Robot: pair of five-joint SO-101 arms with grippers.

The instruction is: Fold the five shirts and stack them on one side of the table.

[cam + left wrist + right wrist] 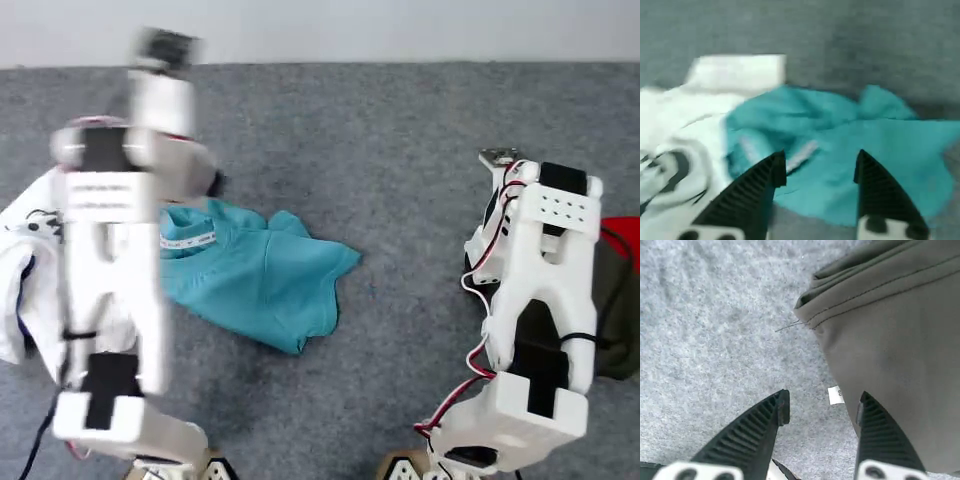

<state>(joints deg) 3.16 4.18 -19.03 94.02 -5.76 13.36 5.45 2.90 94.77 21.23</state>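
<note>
Grey felt tabletop carries the crumpled teal shirt left of centre, with the left gripper open above its collar. Beside the folded olive shirt, the right gripper sits open and empty. Folding the teal shirt seems the step in hand, and the next move calls for pinching an edge and spreading it flat.

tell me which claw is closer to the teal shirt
Left. The left claw hangs open right over the teal shirt, near its collar. The right claw is far off to the side, open beside the olive shirt.
</note>
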